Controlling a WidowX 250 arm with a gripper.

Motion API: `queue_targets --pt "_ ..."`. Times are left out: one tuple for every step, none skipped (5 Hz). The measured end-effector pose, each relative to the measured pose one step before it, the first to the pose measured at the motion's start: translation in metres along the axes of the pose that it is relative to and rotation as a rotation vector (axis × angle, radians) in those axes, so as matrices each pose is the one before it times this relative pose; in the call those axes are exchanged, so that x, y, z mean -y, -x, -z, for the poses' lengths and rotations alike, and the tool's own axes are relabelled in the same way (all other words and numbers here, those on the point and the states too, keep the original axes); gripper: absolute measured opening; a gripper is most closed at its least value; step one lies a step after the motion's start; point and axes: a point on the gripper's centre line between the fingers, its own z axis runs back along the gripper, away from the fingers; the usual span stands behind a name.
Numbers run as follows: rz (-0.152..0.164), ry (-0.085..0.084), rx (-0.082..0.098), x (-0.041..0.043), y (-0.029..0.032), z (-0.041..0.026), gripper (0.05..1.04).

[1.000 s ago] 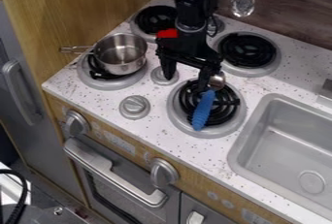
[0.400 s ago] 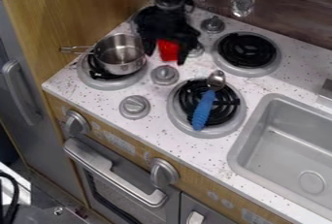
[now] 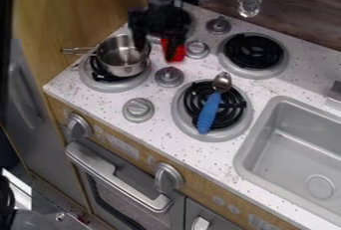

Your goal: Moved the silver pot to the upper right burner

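Gripper (image 3: 157,45) shifted nearer the silver pot (image 3: 125,68); fingers parted, presumably to pinch its rim. Contact hard to judge.

A blue-handled spoon (image 3: 208,113) lies across the lower right burner (image 3: 181,120), near a gray sink (image 3: 244,147) set into a speckled counter (image 3: 162,133). A red object (image 3: 178,55) sits beside a silver knob (image 3: 197,49), while two metal utensils (image 3: 249,5) hang against a wood-grain wall (image 3: 293,17) above an oven door (image 3: 126,199).
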Motion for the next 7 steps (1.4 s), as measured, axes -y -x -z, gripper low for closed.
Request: queue_targets --pt "-0.0001 -0.0095 -0.0921 -0.00596 0.01235 0.02806 0.997" --pt "-0.0219 0.0182 0.0064 -0.00268 0.00160 0.00392 0.951" --pt "0.0144 -0.0121 0.0161 -0.00211 0.00521 0.00012 0.683" --pt "0.0240 -0.0072 0.0174 0.00260 0.00521 -0.00327 0.412" --pt "0.0383 0.0015 0.0104 0.00696 0.00356 -0.00214 0.222" --pt "0.0552 -0.0059 0.0336 0.03285 0.01408 -0.01920 0.096" --pt "0.0877 0.0182 0.0745 0.05196 0.00000 -0.02474 0.078"
